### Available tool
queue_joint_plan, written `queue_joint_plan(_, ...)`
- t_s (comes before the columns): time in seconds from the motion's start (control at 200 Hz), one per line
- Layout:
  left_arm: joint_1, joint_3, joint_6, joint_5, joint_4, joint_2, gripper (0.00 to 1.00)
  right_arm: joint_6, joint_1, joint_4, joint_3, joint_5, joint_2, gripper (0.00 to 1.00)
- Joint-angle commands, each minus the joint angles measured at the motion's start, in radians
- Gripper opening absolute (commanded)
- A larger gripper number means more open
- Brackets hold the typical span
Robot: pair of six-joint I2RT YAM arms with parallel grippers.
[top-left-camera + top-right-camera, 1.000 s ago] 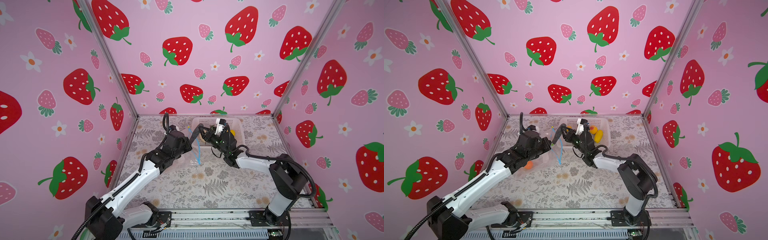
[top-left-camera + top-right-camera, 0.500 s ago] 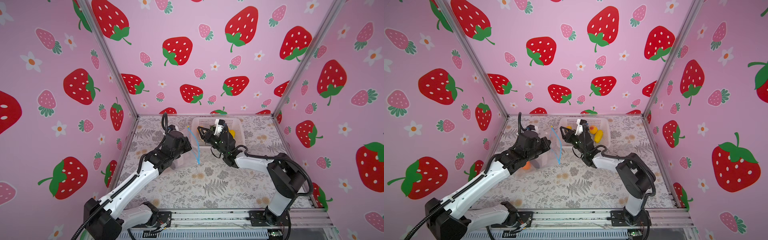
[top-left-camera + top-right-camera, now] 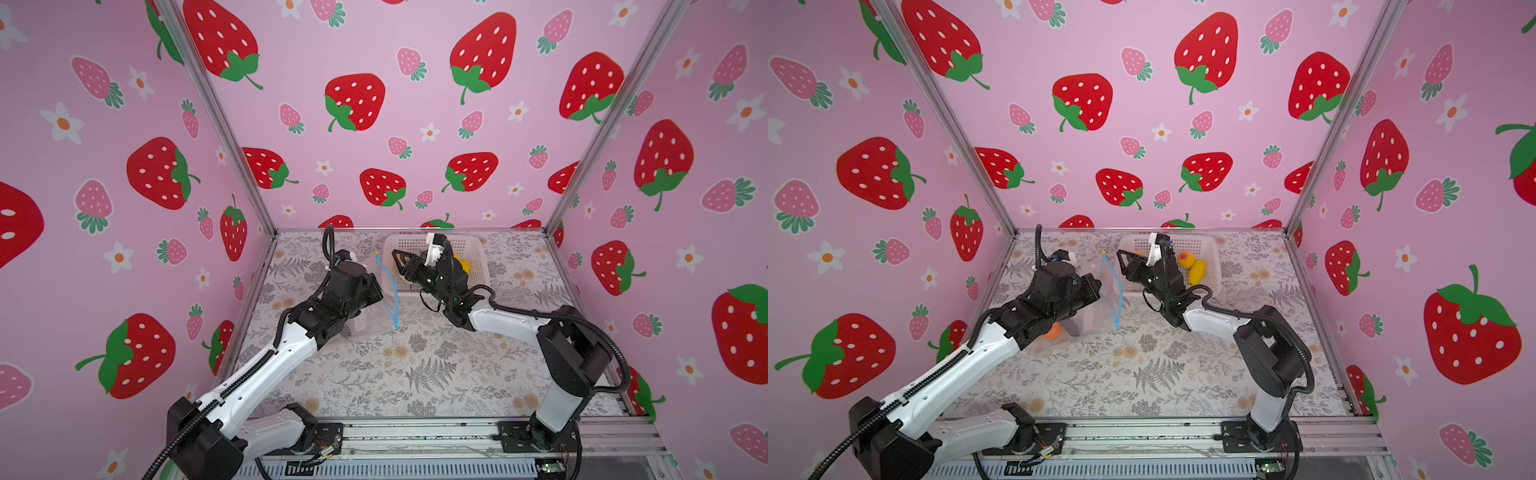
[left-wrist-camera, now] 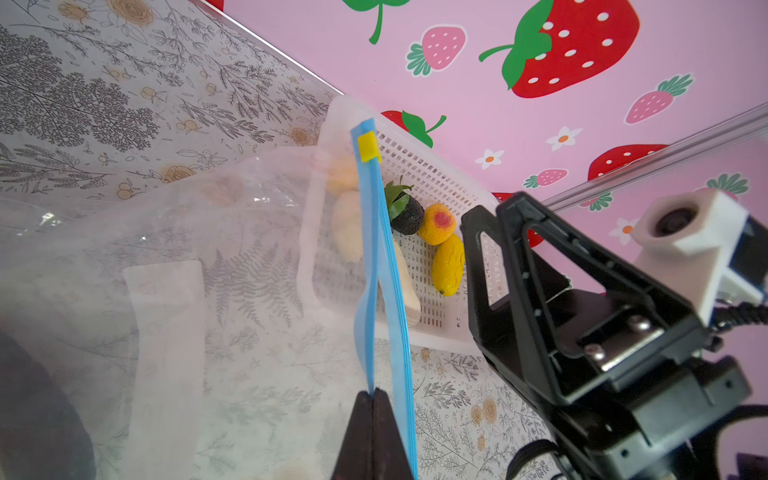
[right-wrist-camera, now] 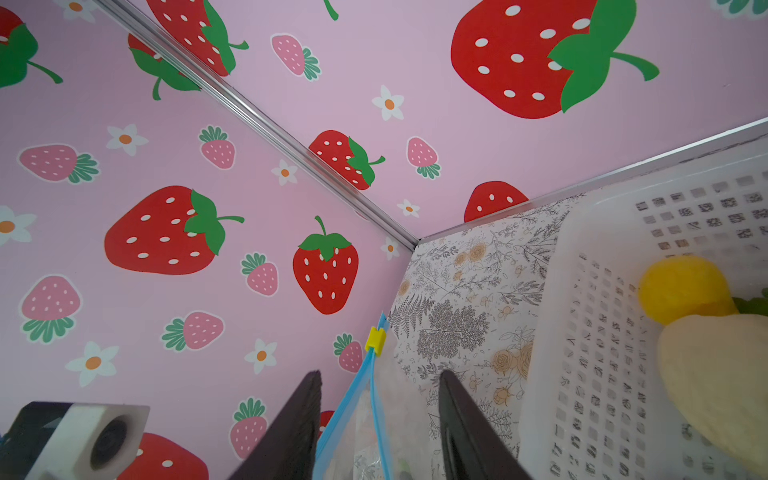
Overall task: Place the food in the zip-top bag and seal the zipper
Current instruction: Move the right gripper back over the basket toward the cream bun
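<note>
Mid-counter [image 3: 415, 374]: left claw [image 4: 372, 415] pinches bag [image 4: 249, 257] by zipper [image 4: 371, 249], mouth partly open; orange and dark food [image 3: 1053, 331] inside. Right claw [image 5: 380, 376] spread, just beside zipper. Behind, basket [image 4: 419, 166] holds yellow, cream, dark pieces.

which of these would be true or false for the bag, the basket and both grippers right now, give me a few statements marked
1. The left gripper is shut on the zipper. True.
2. The right gripper is shut. False: it is open, jaws either side of the zipper, holding nothing.
3. The basket is empty. False: several pieces of food lie in it.
4. The yellow tab sits at the zipper's end away from the left gripper. True.
5. The zip-top bag is sealed. False: the zipper's two sides stand apart.
</note>
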Motion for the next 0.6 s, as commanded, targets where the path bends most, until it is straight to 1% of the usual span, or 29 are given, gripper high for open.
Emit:
queue_joint_plan(0.0,0.007,0.002,0.000,-0.021,0.005,-0.019,0.00,-0.105,-0.013,-0.154,0.079,-0.025,-0.030,0.49)
queue_joint_plan(0.07,0.008,0.002,0.003,-0.020,0.005,-0.018,0.00,-0.142,-0.029,-0.222,0.124,-0.062,-0.006,0.50)
queue_joint_plan(0.155,0.008,-0.002,0.008,-0.022,0.006,-0.020,0.00,-0.204,-0.057,-0.358,0.211,-0.127,0.045,0.49)
queue_joint_plan(0.245,0.008,-0.008,0.011,-0.027,0.004,-0.024,0.00,-0.258,-0.083,-0.475,0.277,-0.148,0.078,0.49)
queue_joint_plan(0.355,0.009,-0.017,0.013,-0.032,0.006,-0.031,0.00,-0.308,-0.103,-0.517,0.298,-0.131,0.087,0.51)
queue_joint_plan(0.425,0.008,-0.019,0.013,-0.031,0.008,-0.030,0.00,-0.354,-0.109,-0.579,0.340,-0.103,0.107,0.51)
queue_joint_plan(0.44,0.009,-0.019,0.013,-0.032,0.009,-0.029,0.00,-0.371,-0.111,-0.604,0.357,-0.094,0.116,0.55)
queue_joint_plan(0.485,0.008,-0.020,0.013,-0.030,0.009,-0.025,0.00,-0.404,-0.115,-0.660,0.401,-0.070,0.137,0.56)
queue_joint_plan(0.595,0.008,-0.021,0.012,-0.026,0.010,-0.021,0.00,-0.469,-0.124,-0.737,0.459,-0.025,0.177,0.56)
